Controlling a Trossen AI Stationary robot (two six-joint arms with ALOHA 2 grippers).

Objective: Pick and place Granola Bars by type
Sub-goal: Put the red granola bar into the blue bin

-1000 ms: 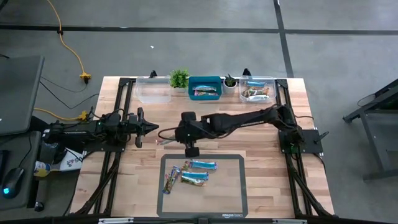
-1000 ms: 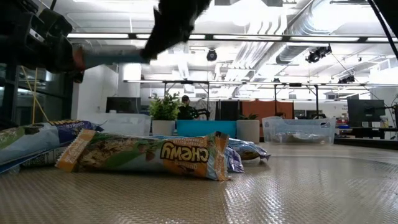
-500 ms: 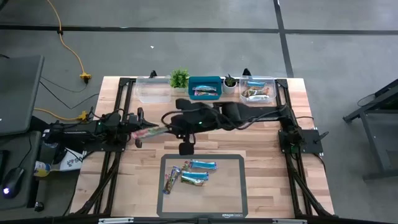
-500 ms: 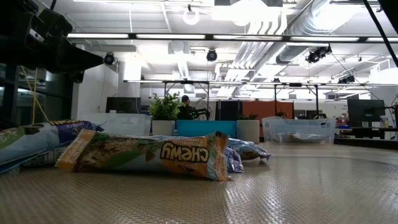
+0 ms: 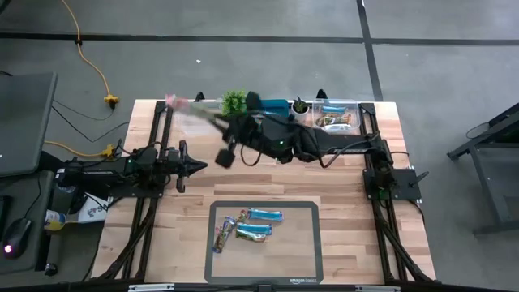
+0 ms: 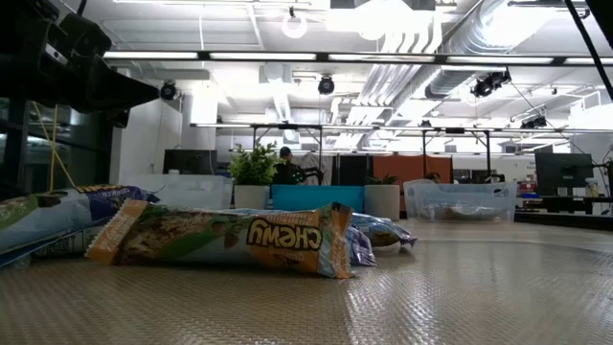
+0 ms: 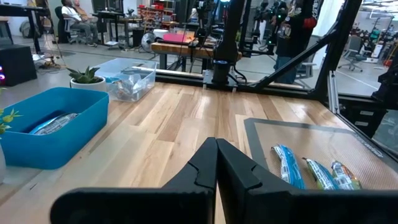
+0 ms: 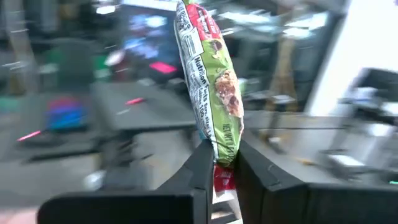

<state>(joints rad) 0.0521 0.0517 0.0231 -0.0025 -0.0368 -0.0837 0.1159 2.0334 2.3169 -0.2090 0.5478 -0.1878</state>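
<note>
The right gripper (image 8: 224, 158) carries a green bar (image 8: 208, 81), jaws clamped on one end (it dangles); lower it over the clear bin (image 5: 200, 118) before releasing.

I saw a surface (image 5: 340, 195) of pale, smooth wood planks under a tan, finely textured mat (image 5: 300, 259). The granola bars (image 5: 247, 225) wore glossy, crinkled wrappers. The blue bin (image 7: 74, 127) looked matt plastic, the clear bin (image 5: 199, 122) translucent plastic.
</note>
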